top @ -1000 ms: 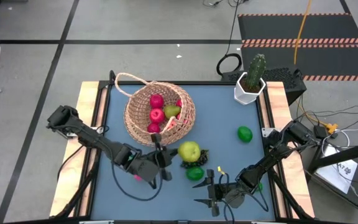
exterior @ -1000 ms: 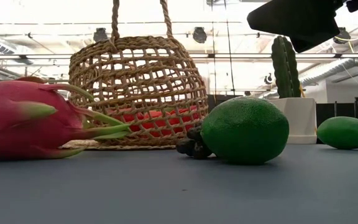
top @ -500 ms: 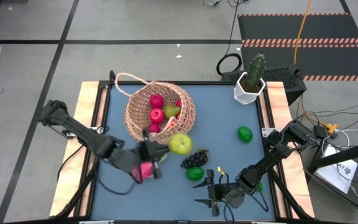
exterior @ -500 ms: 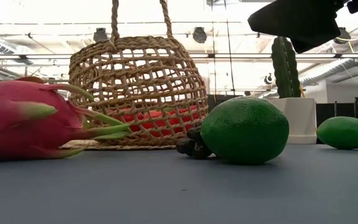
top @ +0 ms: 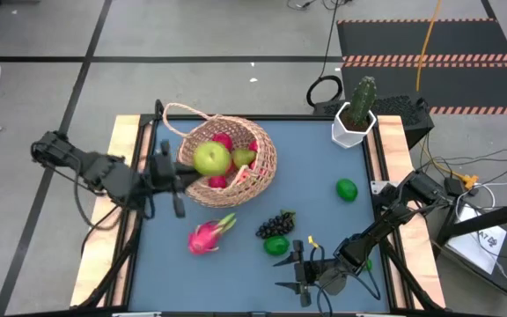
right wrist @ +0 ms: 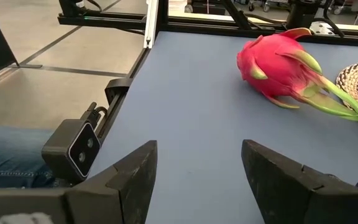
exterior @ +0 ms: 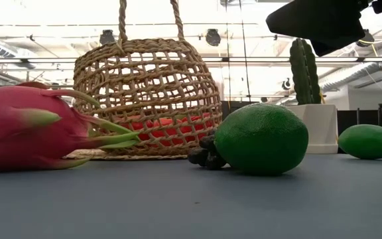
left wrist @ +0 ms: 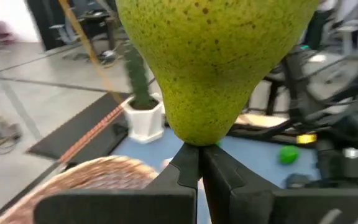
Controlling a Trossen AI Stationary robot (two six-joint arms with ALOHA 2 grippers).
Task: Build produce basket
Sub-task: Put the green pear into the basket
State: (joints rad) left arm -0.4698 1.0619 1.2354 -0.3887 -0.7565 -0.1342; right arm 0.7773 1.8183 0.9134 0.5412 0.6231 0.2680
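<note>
The tan wicker basket (top: 258,167) lies at the table's far left with red fruits (top: 223,141) and a pear (top: 244,157) inside. My left gripper (top: 186,167) is shut on a large yellow-green pear (top: 211,159) over the basket's left part. A pink dragon fruit (top: 206,236), a dark grape bunch (top: 276,224) and a lime (top: 276,246) lie on the mat nearer the front. Another lime (top: 347,189) lies at the right. My right gripper (top: 294,275) is open and empty near the front edge, its fingers (right wrist: 129,177) pointing toward the dragon fruit (right wrist: 278,65). My left gripper pinches the pear's narrow end (left wrist: 194,138) between its two fingertips (left wrist: 185,165). The fingers come about level from the table's left side. The pear sticks out beyond the fingertips, its broad end away from the gripper, lifted clear over the basket.
A white pot with a green cactus (top: 356,114) stands at the far right corner. The basket's loop handle (top: 176,113) reaches toward the far left corner. Bare blue mat (top: 324,158) lies between basket and cactus. Wooden rails (top: 130,150) edge the table.
My left gripper has carried the pear higher from above the grapes and toward the table's far left, ending over the basket. The arm has drawn back, uncovering the dragon fruit. The right arm has kept still.
</note>
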